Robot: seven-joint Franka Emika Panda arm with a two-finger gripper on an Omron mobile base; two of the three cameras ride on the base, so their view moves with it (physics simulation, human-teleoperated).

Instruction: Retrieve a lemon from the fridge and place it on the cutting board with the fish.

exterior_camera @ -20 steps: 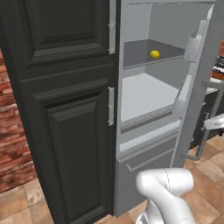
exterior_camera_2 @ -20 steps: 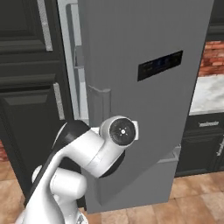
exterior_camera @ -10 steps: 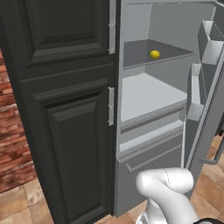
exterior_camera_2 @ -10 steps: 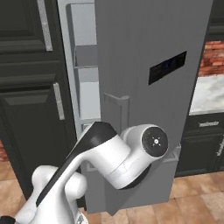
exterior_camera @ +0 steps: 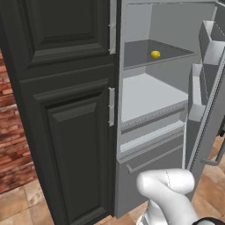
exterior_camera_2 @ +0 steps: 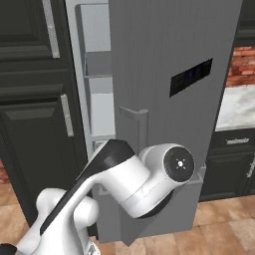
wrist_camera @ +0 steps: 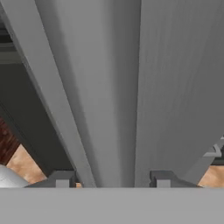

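Yellow lemon [exterior_camera: 155, 54] near front edge of open fridge [exterior_camera: 154, 101] shelf; jaws parted astride door handle [wrist_camera: 111, 96].

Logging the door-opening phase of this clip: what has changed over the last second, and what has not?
The fridge door has swung wider open, its handle carried round with it. The gripper has loosened: its fingertips now stand apart on either side of the handle bar. The arm's elbow has swung rightward in the right base view. The lemon has stayed on the upper shelf; base unmoved.
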